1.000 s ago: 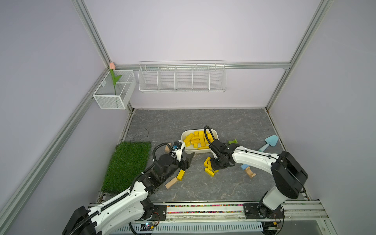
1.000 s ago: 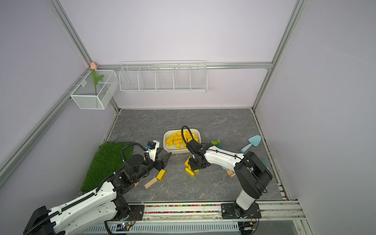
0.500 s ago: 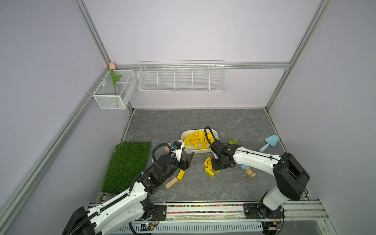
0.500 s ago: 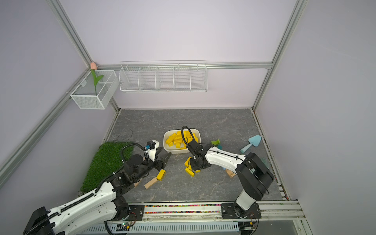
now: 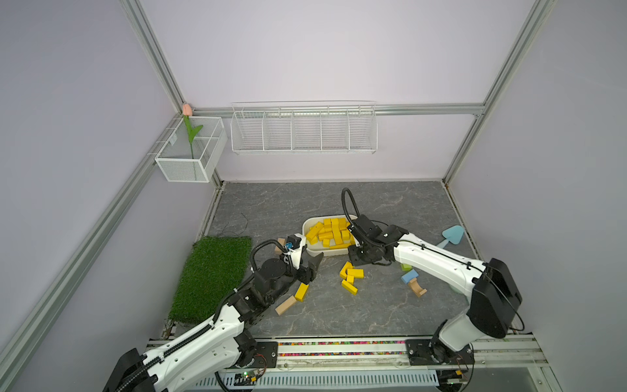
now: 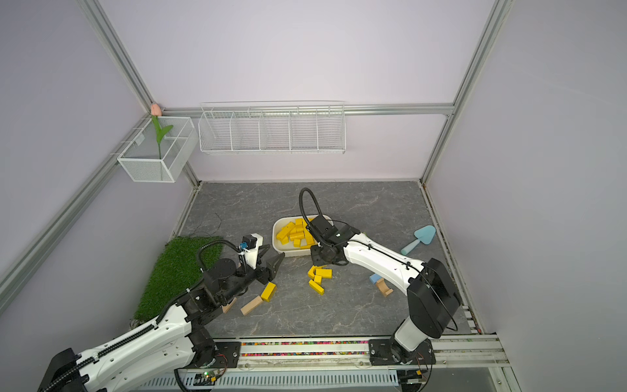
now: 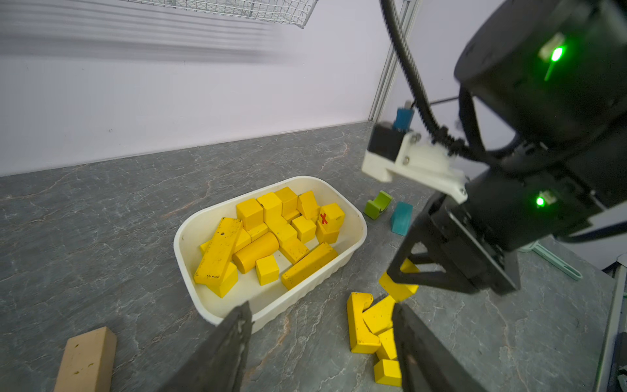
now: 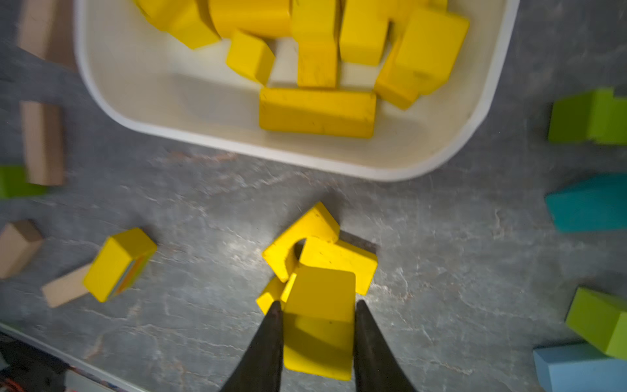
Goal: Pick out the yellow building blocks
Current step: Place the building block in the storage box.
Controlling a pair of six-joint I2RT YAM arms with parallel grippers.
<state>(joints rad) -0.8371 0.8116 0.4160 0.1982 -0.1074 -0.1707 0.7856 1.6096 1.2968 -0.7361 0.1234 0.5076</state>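
Blocks crowd the white tray: most of the yellow building blocks lie heaped inside it. The right pincer is clamped on one yellow block, over a loose yellow cluster on the table, near the tray's front wall. The left pincer hangs with its jaws apart and nothing between them (its tips near the tray's corner). A lone yellow piece lies touching a tan bar beside the left arm.
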